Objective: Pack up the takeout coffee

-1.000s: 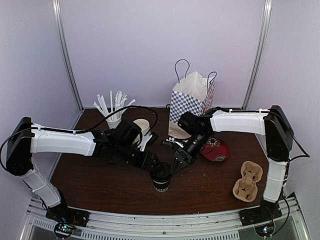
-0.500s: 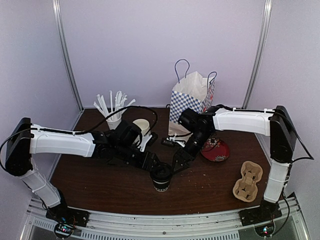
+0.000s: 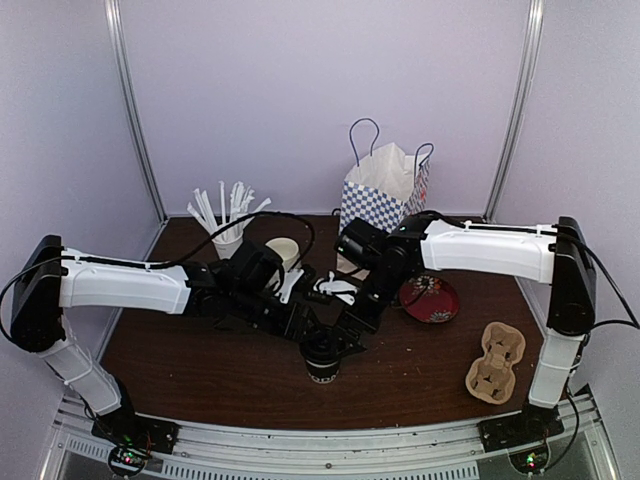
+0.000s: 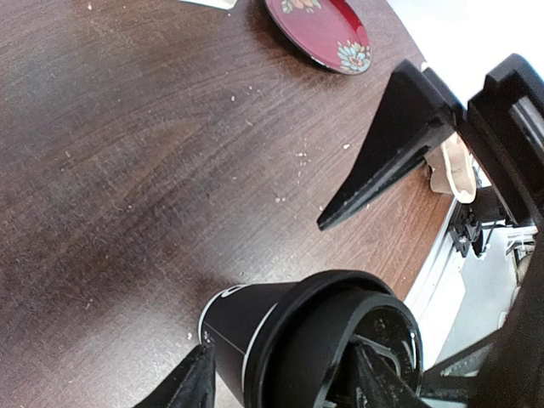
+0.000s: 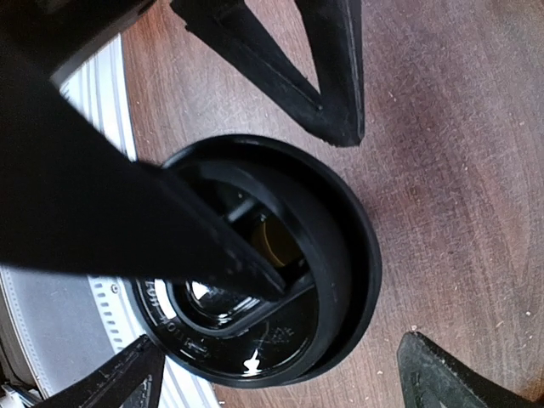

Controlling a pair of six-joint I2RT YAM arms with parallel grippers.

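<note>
Pale lavender walls (image 3: 300,80) closed in the far side and both flanks under soft, even light. A left post (image 3: 130,110) and a right post (image 3: 518,110), thin and metal, rose at the far corners. The dark brown wooden desk (image 3: 400,385) bore pale specks, and a grey metal rail (image 3: 330,440) ran along its near edge.

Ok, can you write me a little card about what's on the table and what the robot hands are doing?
cup: black paper takeout cup, upright, front middle of the brown wooden table
lid: round black plastic lid, on the cup; unclear if pressed fully down
left gripper: gripping the cup near its top
right gripper: open wide over the lid, holding nothing
bag: blue-and-white checked paper bag, standing at the back
carrier: brown cardboard cup carrier, empty, front right
</note>
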